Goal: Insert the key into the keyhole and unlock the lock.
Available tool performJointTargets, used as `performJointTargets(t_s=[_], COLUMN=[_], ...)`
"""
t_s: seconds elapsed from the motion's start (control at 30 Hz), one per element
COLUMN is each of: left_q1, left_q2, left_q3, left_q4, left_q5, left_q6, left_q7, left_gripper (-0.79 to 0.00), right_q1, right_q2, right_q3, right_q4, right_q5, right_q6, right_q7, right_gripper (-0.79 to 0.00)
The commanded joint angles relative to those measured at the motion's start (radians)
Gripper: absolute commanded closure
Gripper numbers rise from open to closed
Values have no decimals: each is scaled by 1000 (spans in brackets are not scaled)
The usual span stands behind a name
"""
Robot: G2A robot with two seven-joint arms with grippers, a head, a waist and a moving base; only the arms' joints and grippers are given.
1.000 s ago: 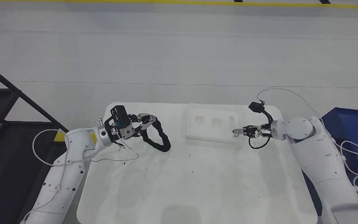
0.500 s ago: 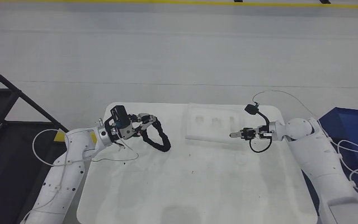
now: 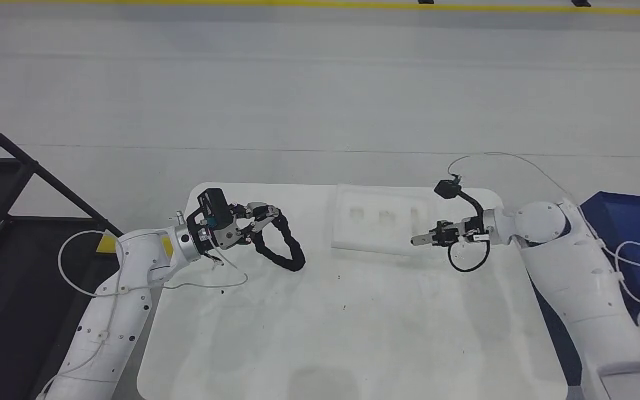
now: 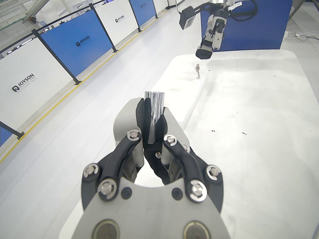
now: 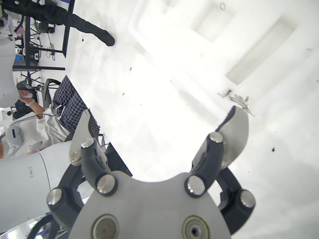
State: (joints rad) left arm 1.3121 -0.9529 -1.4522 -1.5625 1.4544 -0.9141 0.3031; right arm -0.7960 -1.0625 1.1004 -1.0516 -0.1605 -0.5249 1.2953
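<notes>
Key [image 5: 240, 101] is lying at the foam tray's [image 3: 380, 215] edge, just beside one finger of the spread right pincer [image 5: 162, 114]. It looks light, thin, stiff and probably slippery, so pinching the head seems best. Left pincer [image 4: 149, 125] is pinching the cable lock's [image 4: 155, 100] chrome barrel.

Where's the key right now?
Right wrist view: the key sits on the right end of the white foam tray, beside one fingertip of the open right end effector, not gripped.
</notes>
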Motion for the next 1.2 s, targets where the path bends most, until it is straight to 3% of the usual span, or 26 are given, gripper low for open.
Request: performJointTargets(t_s=[0.0, 0.1, 0.33, 0.57, 0.7, 0.93, 1.1, 1.17], left_q1=[0, 0, 0, 0, 0, 0, 0, 0], left_q2=[0, 0, 0, 0, 0, 0, 0, 0], left_q3=[0, 0, 0, 0, 0, 0, 0, 0], left_q4=[0, 0, 0, 0, 0, 0, 0, 0], left_q5=[0, 0, 0, 0, 0, 0, 0, 0], left_q6=[0, 0, 0, 0, 0, 0, 0, 0], left_q7=[0, 0, 0, 0, 0, 0, 0, 0], left_gripper=[0, 0, 0, 0, 0, 0, 0, 0], right_q1=[-12, -11, 63, 147, 186, 232, 258, 264], right_q2=[15, 39, 90, 97, 78, 38, 8, -4], right_q3=[-16, -63, -221, -365, -415, -483, -519, -529], right_q4=[-36, -45, 78, 203, 244, 328, 391, 415], right_q5=[-18, -43, -181, -309, -334, -438, -549, -591], right_q6=[-17, -82, -295, -485, -487, -487, -486, -482], right_q7=[-17, -81, -295, -485, -493, -618, -731, -784], right_gripper=[-785, -785, -785, -785, -720, -727, -668, -606])
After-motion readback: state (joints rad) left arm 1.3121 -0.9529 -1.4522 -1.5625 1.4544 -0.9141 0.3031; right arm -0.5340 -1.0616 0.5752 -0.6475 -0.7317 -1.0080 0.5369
